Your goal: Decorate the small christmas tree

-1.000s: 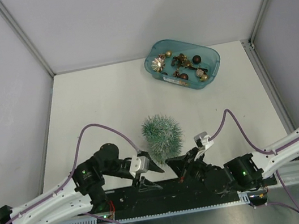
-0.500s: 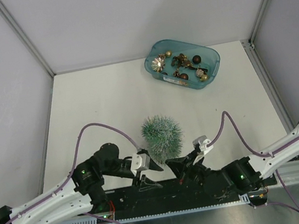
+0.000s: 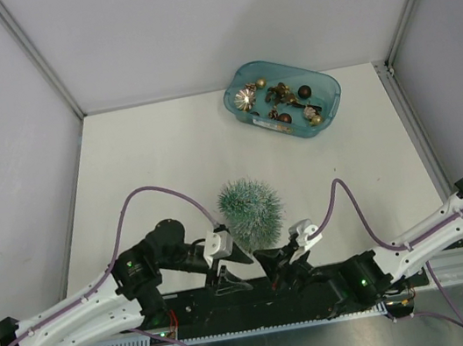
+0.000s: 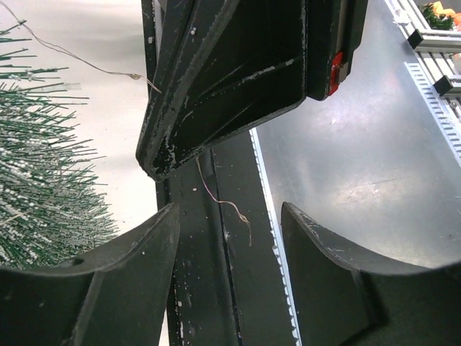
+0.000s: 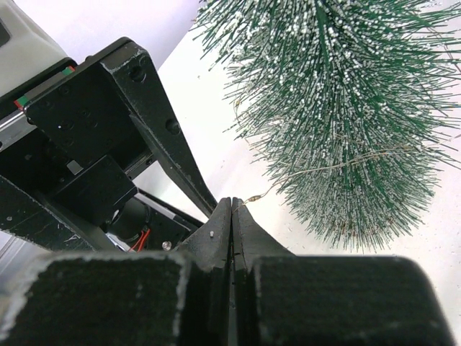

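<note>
Right wrist view shows the right gripper (image 5: 232,205) pinched shut on a fairy-light wire (image 5: 317,171) trailing to the small christmas tree (image 5: 346,108), near-centre on the surface (image 3: 148,151); left gripper (image 4: 229,216) gapes empty. A hard tug could topple the tree

left gripper (image 3: 224,274) opened wider, right arm shifted slightly leftward, its gripper (image 3: 266,265) nearly in place
</note>
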Controlling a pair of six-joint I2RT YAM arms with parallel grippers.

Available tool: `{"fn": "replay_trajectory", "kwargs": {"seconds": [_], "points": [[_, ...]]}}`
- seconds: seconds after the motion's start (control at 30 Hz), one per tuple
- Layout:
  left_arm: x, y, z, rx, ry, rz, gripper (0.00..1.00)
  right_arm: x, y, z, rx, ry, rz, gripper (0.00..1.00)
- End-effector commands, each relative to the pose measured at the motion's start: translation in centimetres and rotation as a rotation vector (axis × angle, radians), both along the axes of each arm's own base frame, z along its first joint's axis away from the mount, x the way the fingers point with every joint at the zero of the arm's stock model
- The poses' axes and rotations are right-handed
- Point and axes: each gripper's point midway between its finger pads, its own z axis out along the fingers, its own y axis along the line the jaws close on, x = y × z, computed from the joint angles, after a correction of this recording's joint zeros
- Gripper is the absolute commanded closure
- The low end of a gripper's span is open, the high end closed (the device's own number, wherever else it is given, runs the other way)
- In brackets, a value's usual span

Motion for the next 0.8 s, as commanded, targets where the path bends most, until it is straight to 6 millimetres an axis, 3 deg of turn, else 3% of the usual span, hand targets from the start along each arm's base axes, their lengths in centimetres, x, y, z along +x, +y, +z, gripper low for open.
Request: {"fn": "replay_trajectory", "kwargs": {"seconds": [0.0,0.2,0.27,0.4,0.47,0.67,0.77], "points": [[-0.2,-0.4,1.8,-0.048,0.006,-0.021,0.37,0.5,-0.3,2.2,0.065,-0.004,-0.070,1.00],[0.4,-0.6,0.9,-0.039,-0.013,0.003,0.47,0.2,0.2,2.7,0.070,-0.021,-0.058,1.00],[0.9,-0.7,0.7,-0.035,-0.021,0.028,0.56,0.1,0.3,2.9,0.073,-0.021,-0.054,1.00],[1.8,-1.0,0.8,-0.043,-0.065,0.060,0.87,-0.3,0.4,3.1,0.075,-0.027,-0.046,1.00],[1.9,-1.1,0.8,-0.041,-0.067,0.063,0.96,-0.3,0.4,3.1,0.077,-0.025,-0.045,1.00],[1.6,-0.3,-0.2,-0.011,-0.117,0.028,1.00,-0.2,-0.1,3.5,0.083,-0.017,-0.034,1.00],[1.7,0.6,-1.4,0.034,-0.197,0.008,1.00,-0.1,-1.1,3.8,0.100,0.012,-0.016,0.79]]}}
